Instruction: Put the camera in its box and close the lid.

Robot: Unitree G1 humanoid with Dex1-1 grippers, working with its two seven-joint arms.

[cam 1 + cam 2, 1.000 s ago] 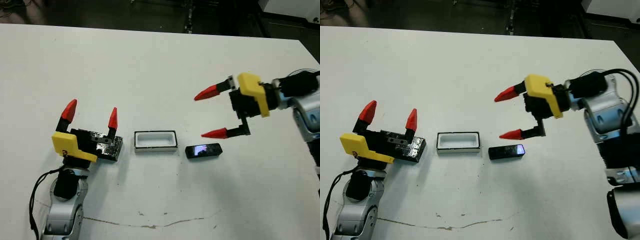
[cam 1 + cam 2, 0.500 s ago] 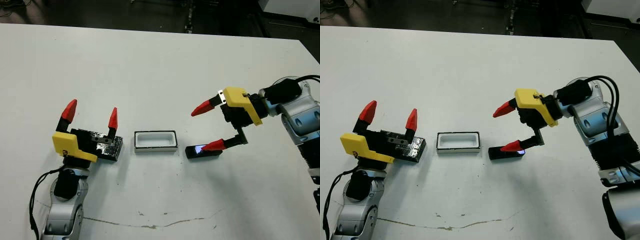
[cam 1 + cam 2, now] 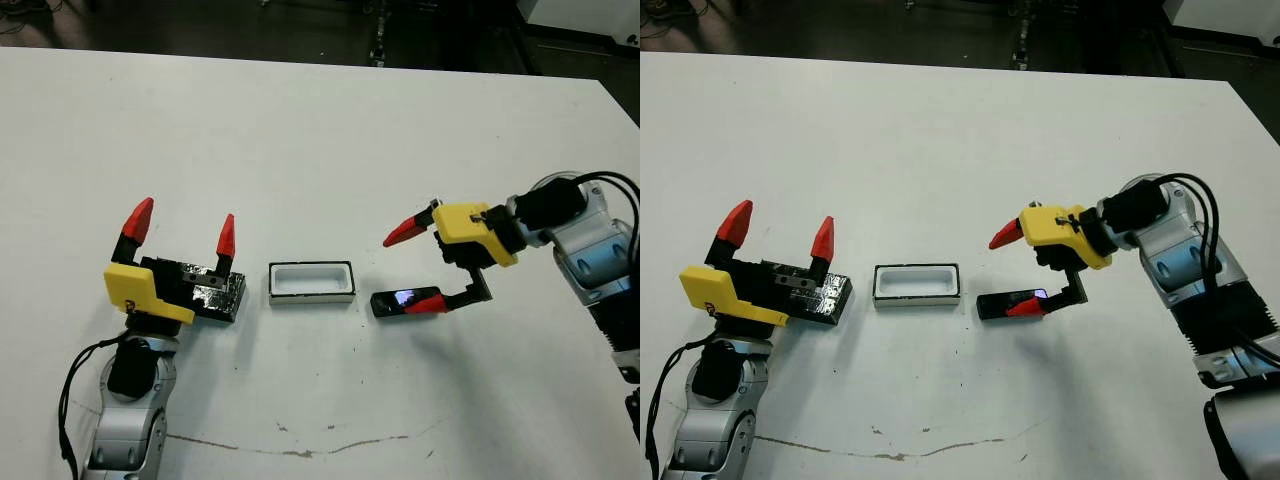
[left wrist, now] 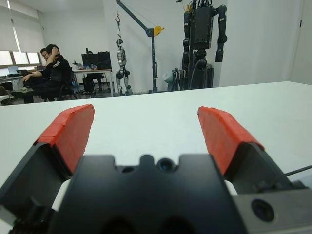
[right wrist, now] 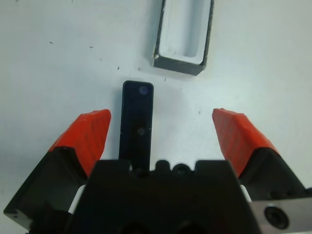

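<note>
The right tool (image 3: 416, 268) is hanging low over the tabletop (image 3: 320, 130) with its fingers spread wide, one red tip nearly down on the camera (image 3: 406, 301) and the other raised farther back, so the spread is straddling the bar across its narrow width; the wrist view is showing the camera lying lengthwise between the two fingers, not yet pinched, which reads as lining up for a grasp. The camera is lying flat, its near end pointing at the box (image 3: 311, 282), which is sitting open just beside it with its white inside empty, ready to receive it. Farther out, the left tool (image 3: 182, 230) is resting with its fingers wide and pointing upward, holding nothing, its body parked on or just behind the lid (image 3: 221, 292), probably waiting for the closing step.
</note>
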